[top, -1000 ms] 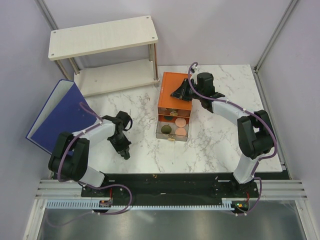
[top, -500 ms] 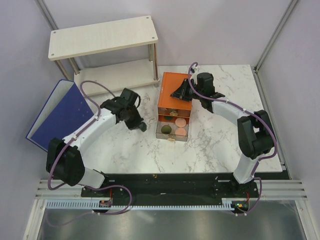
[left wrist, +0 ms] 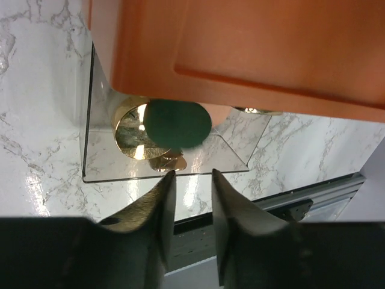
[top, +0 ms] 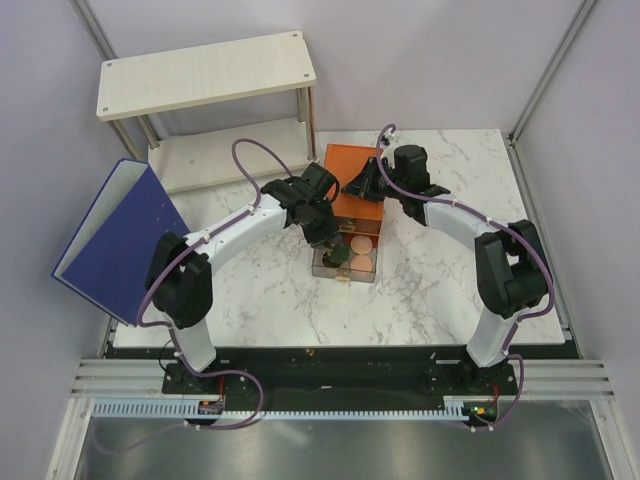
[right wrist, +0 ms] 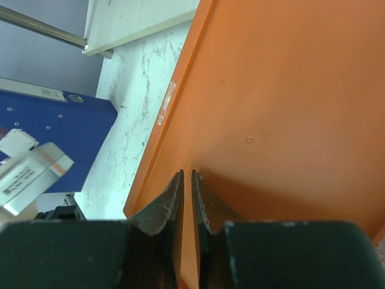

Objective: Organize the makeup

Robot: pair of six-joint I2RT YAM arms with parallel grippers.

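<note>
From above, your left gripper (top: 328,232) has swung within the last second from the near-left part of the counter (top: 250,300) to the front of the orange drawer box (top: 345,160); the box stands mid-width toward the far edge, and the gripper now hangs over the left side of the clear drawer (top: 346,273), which is pulled out toward the near edge; the right gripper (top: 362,186) has not moved and sits on the box top; in the drawer a dark green compact (top: 333,262), just let go by the left gripper, joins a round olive-gold one and two peach discs; the blue binder (top: 120,235) leans off the left edge.

In the left wrist view, the fingers (left wrist: 153,205) stand apart with nothing between them, so that claw is released; just beyond them is the drawer's front lip, and the compact overlaps a gold-rimmed jar (left wrist: 131,129) under the orange box.

In the right wrist view, the fingers (right wrist: 171,201) are drawn almost together at the left edge of the box top, with only a sliver of orange between; read that claw as clenched, but you cannot tell whether it nips a lip or merely presses down.

The makeup you can see already sits in the drawers; the left arm's arrival suggests drawer work comes next, probably pushing it shut while the right steadies the box; no tubes show in any view.
</note>
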